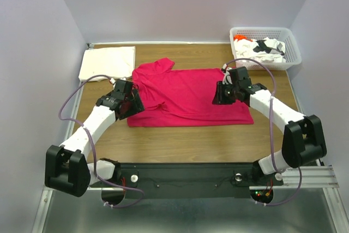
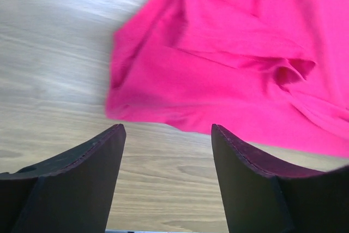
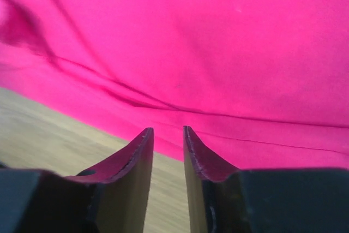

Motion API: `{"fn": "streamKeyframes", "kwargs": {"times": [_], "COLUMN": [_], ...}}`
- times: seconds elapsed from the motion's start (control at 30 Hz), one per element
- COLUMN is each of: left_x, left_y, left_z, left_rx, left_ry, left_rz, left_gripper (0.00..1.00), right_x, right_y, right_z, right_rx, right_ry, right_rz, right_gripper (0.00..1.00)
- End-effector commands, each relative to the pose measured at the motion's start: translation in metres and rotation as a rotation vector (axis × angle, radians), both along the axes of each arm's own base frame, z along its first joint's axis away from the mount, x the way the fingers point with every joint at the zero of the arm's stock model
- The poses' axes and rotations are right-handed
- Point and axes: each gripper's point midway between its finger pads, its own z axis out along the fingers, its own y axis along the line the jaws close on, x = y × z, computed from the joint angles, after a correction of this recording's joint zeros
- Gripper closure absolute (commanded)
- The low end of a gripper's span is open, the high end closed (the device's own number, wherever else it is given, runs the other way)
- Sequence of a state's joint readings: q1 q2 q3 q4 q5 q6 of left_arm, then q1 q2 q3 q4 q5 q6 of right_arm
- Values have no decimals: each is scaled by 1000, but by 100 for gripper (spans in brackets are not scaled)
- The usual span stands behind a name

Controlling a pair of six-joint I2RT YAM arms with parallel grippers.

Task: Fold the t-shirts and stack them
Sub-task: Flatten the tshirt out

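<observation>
Currently the red shirt [image 1: 191, 94] lies spread across the middle of the table [image 1: 180, 145], part-folded, with loose creases along its left side. A cream shirt [image 1: 108, 63] sits folded at the far left corner, and more shirts [image 1: 264, 46] are heaped in the basket [image 1: 294, 53] at the far right. My left gripper [image 2: 166, 129] hovers just off the shirt's left edge, fingers wide apart and nothing between them, bare wood below. My right gripper [image 3: 167, 129] hangs over the right part of the shirt near its hem, fingers parted by a narrow gap only, holding nothing. Handling estimate: thin cotton, light, limp, not slippery; it will sag and drag rather than keep any shape, and a pinch may catch both layers. Best hold, I judge, is at an outer edge or corner where the cloth lifts off the wood, one side each, so the fold line stays straight.
</observation>
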State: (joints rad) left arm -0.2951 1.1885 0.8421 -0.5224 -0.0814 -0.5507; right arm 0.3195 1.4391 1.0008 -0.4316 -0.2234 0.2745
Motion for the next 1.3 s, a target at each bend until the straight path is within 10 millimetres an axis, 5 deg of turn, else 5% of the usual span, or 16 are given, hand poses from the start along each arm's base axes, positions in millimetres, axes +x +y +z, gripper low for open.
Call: {"fn": "streamKeyframes", "kwargs": {"times": [0.0, 0.3, 0.73, 1.07, 1.27], "left_x": [12, 21, 9, -2, -6], "left_y": [-29, -49, -43, -38, -34], "left_z": [6, -30, -75, -93, -95], "left_rx": [-65, -50, 12, 40, 55], "left_ry": [-35, 23, 130, 187, 197], "left_rz": [-83, -145, -154, -166, -165], "left_gripper": [27, 32, 32, 32, 32], "right_x": [9, -11, -60, -59, -36], "right_y": [12, 47, 85, 79, 63], "right_z": [-2, -22, -49, -78, -83], "right_rx": [2, -51, 30, -31, -155], "right_ry": [-33, -8, 167, 228, 174], "right_rz": [120, 340, 469, 454, 375], "right_gripper": [68, 72, 71, 72, 72]}}
